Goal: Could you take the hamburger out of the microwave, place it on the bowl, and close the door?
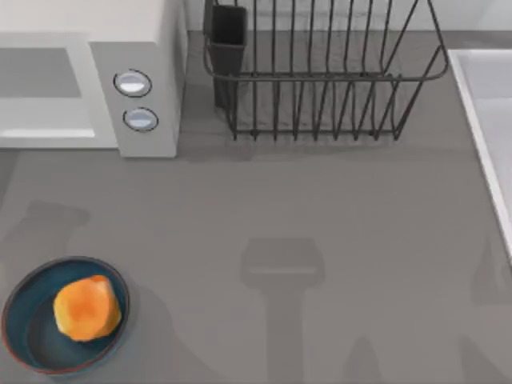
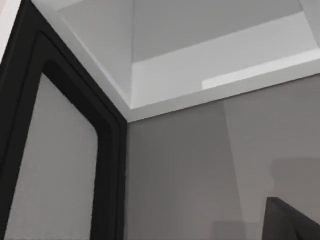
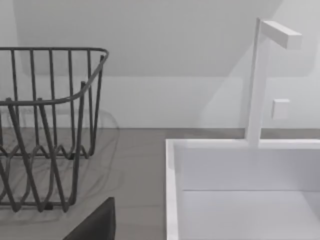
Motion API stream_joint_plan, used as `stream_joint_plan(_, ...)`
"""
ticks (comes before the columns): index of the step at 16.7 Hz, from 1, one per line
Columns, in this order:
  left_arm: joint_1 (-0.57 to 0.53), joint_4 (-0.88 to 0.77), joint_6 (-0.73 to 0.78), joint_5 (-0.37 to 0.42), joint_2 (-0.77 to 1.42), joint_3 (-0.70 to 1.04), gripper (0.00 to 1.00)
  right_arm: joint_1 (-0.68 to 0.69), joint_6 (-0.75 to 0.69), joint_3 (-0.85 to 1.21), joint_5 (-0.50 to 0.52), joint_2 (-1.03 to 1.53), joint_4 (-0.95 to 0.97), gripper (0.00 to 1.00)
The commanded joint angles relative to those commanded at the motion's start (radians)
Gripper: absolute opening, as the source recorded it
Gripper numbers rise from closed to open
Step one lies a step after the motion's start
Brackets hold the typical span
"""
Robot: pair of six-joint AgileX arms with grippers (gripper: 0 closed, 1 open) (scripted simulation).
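Resting hamburger (image 1: 86, 308) in bowl (image 1: 32, 336), microwave (image 1: 144, 72) unlabelled

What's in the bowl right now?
The hamburger sits inside the bowl, toward the right side. Blue bowl floor shows around it; the part of the floor under the bun is covered, so I cannot tell what lies beneath.
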Motion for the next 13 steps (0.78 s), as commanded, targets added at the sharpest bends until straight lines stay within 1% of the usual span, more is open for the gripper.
stream_joint_plan(5, 0.411, -0.093, 0.236, 0.328, 0.428, 0.292, 0.00, 0.000, 0.000, 0.000, 0.000, 0.000, 0.000, 1.00)
stream_joint_plan(8, 0.640, -0.150, 0.364, 0.507, 0.668, 0.462, 0.00, 0.000, 0.000, 0.000, 0.000, 0.000, 0.000, 1.00)
stream_joint_plan(11, 0.837, -0.201, 0.469, 0.659, 0.877, 0.610, 0.00, 0.000, 0.000, 0.000, 0.000, 0.000, 0.000, 1.00)
stream_joint_plan(13, 0.942, -0.230, 0.523, 0.738, 0.990, 0.690, 0.00, 0.000, 0.000, 0.000, 0.000, 0.000, 0.000, 1.00)
